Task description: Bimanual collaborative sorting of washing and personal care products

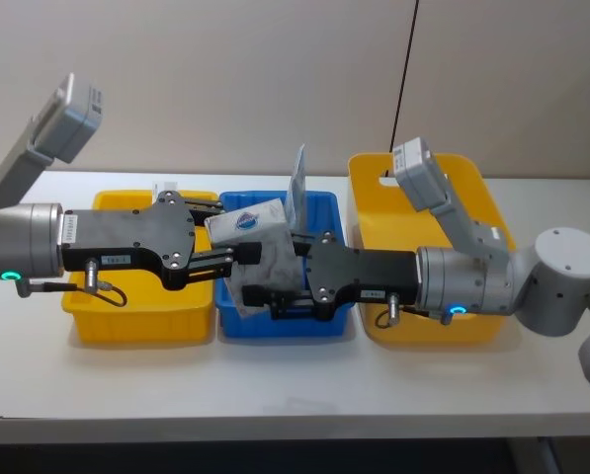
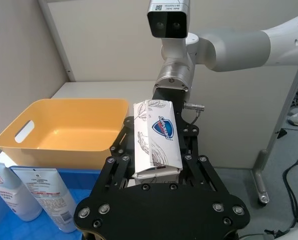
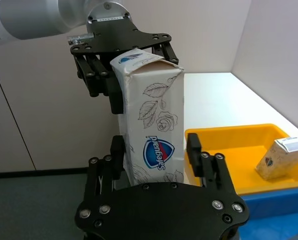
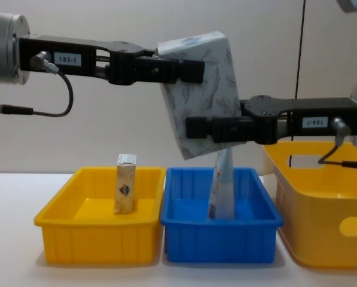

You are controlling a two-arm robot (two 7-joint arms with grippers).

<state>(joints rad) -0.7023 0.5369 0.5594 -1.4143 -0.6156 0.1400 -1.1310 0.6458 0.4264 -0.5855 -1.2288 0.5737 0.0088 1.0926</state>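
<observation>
Holding: my left gripper (image 4: 187, 70) is squeezing the white feather-marked block pack (image 4: 203, 98), and my right gripper is closing on it.
Binned: small beige carton (image 4: 125, 182) at 8 o'clock, pale blue tapered tube (image 4: 221, 191) at 6.
Left to do: binning the pack.

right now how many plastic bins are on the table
3: a small yellow bin on the robot's left, a blue bin in the middle, a larger yellow bin on its right. None looks hidden.
</observation>
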